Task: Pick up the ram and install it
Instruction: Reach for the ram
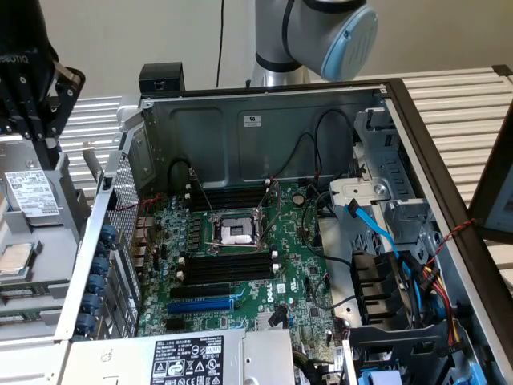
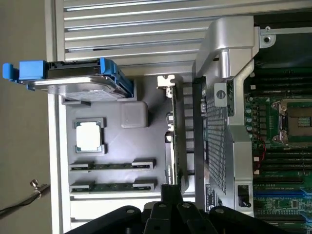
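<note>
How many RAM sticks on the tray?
2. One RAM stick lies beside the CPU on the grey tray; the second stick lies parallel beyond it. Others may be hidden.

Pale wall in bkgd, white slatted tabletop, even light.

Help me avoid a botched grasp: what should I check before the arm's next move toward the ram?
1. Ram available: ok. Two ram sticks lie in the grey tray.
2. End effector open for a grasp: not ok. It is shut.
3. End effector over a stick: not ok. It sits by the upright card beside the sticks.
4. Memory slots free: ok. They look empty.
5. Slot latches open: cannot tell.
6. Computer case open: ok. The motherboard is exposed.
</note>
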### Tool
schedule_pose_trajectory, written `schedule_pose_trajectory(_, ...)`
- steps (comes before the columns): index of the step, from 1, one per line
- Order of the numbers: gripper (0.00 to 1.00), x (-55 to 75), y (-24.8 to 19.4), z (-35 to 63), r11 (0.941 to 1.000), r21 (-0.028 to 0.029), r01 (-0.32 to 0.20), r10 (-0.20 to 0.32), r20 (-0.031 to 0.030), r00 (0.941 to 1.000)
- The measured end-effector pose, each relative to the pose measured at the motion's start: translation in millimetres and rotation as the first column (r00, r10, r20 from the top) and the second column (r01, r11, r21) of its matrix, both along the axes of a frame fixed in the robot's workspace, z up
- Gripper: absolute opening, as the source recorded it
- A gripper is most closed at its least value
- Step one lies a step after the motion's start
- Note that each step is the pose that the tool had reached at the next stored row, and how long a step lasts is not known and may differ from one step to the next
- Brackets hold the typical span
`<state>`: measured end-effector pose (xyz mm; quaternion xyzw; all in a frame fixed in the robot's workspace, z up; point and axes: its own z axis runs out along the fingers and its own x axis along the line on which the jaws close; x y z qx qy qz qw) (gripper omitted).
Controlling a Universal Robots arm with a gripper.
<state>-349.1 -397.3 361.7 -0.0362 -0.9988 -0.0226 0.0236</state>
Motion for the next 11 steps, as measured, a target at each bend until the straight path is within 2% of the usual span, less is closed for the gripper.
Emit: schedule_pose_trajectory(11, 0.10, -49.7, 0.3, -11.3, 1.0000, -0.0003, 0.000, 0.000, -0.0091, 1.0000)
